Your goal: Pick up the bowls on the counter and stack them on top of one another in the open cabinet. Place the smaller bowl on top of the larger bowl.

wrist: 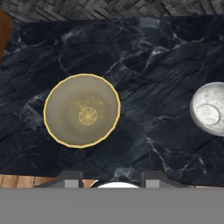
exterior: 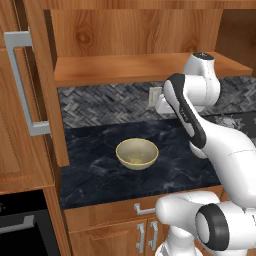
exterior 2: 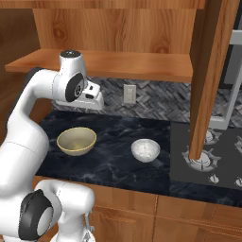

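The larger bowl, wide and yellowish-tan, stands upright on the black marble counter. The smaller bowl, whitish-grey, sits to its right, apart from it; in the left base view the arm hides it. My gripper hangs high above the counter, open and holding nothing, over the near side of the tan bowl. Above, the open cabinet shelf is bare wood.
The cabinet door with its grey bar handle stands open at the left. Another door edge hangs over the stove burners at the right. A wall outlet sits on the herringbone tile. Drawers line the counter front.
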You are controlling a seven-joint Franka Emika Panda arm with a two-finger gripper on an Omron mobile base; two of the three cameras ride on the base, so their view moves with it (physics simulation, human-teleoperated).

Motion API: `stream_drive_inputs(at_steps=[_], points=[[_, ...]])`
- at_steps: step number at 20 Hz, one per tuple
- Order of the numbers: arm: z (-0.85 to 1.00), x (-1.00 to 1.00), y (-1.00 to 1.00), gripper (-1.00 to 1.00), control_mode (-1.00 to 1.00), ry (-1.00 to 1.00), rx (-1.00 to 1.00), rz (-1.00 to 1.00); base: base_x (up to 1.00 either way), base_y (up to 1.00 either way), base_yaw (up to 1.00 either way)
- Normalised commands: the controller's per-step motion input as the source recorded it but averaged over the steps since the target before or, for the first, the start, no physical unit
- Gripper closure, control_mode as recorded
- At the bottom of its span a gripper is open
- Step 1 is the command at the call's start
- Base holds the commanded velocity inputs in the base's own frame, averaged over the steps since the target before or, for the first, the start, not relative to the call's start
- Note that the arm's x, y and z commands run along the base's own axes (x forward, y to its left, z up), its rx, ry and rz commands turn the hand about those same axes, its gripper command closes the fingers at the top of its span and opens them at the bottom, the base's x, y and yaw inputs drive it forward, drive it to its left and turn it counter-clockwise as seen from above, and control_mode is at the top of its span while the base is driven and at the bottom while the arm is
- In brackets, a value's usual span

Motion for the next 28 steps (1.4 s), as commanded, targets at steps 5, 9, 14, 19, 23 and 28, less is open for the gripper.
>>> stream_drive_inputs(at_steps=[5,9,14,19,23,28], points=[[0.00,0.00,-0.15,-1.00,-1.00,0.00,0.00,0.00,0.00,0.00,0.00],[-0.09,0.00,-0.34,-1.00,-1.00,0.00,0.00,0.00,0.00,0.00,0.00],[-0.20,0.00,-0.52,-1.00,-1.00,0.00,0.00,-0.03,0.00,0.00,0.00],[-0.28,-0.01,-0.51,-1.00,-1.00,0.05,0.00,-0.10,0.00,0.00,0.00],[-0.37,0.00,-0.53,-1.00,-1.00,0.06,0.00,-0.11,0.00,0.00,0.00],[-0.39,0.00,-0.40,-1.00,-1.00,0.02,0.00,-0.05,0.00,0.00,0.00]])
